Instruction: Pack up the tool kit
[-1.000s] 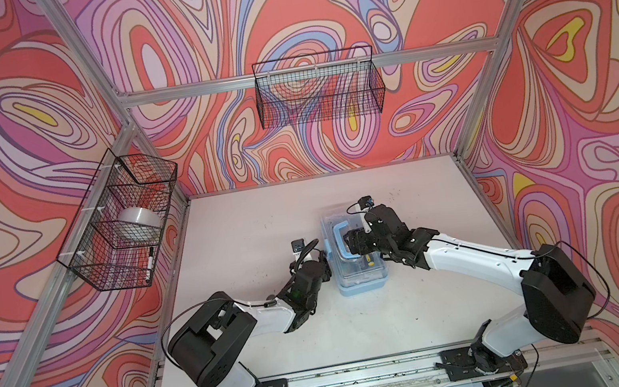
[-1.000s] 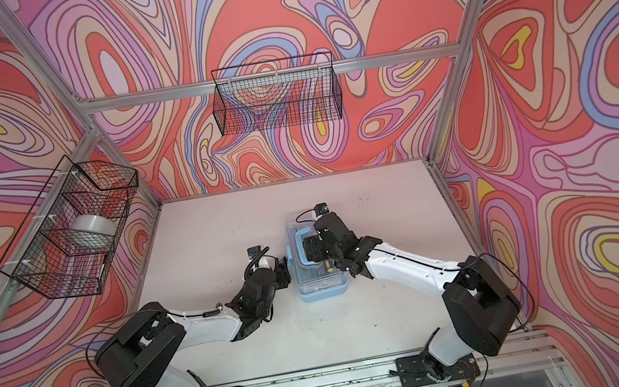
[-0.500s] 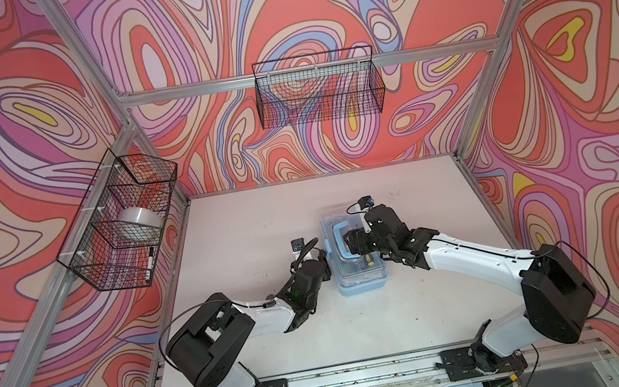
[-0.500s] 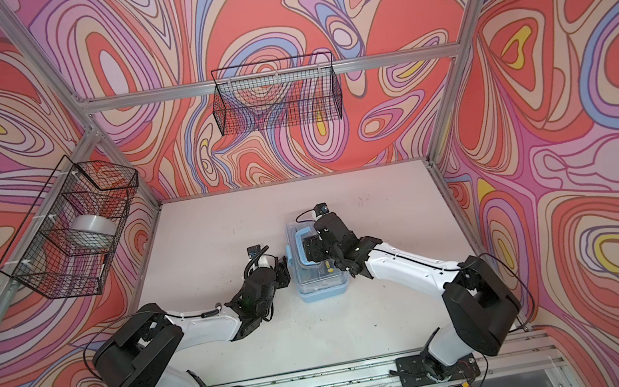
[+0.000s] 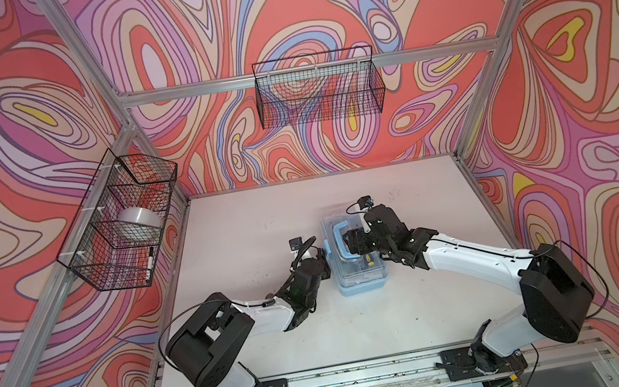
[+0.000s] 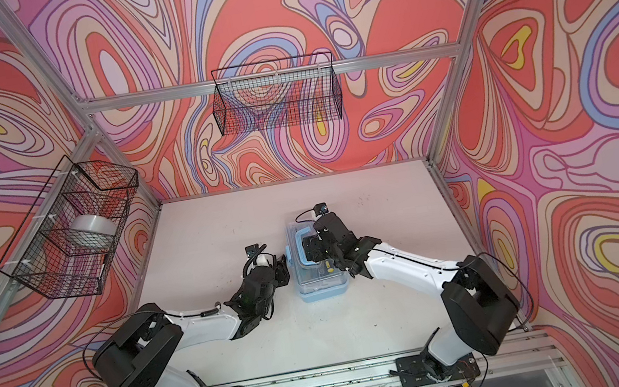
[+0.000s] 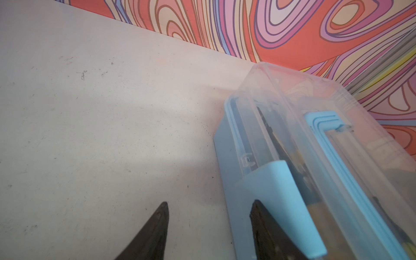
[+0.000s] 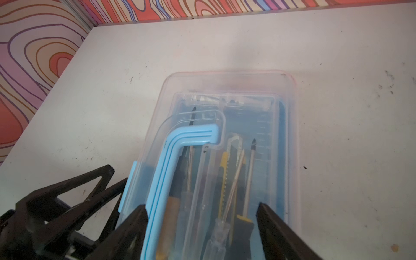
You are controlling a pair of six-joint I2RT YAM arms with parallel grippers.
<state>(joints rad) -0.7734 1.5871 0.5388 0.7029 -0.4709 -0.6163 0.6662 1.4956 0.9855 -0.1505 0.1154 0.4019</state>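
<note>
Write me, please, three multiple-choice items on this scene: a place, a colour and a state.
1. Where is the white roll? A. On the table. B. In the wire basket on the left wall. C. In the back-wall basket.
2. What colour is the handle of the tool box? A. Red. B. Black. C. Light blue.
3. How is the clear lid? A. On the box, over the tools. B. Lying on the table. C. Leaning against a wall.
Answers: 1 B, the roll shows through the mesh; 2 C, both wrist views show it; 3 A, the tools show through it.
</note>
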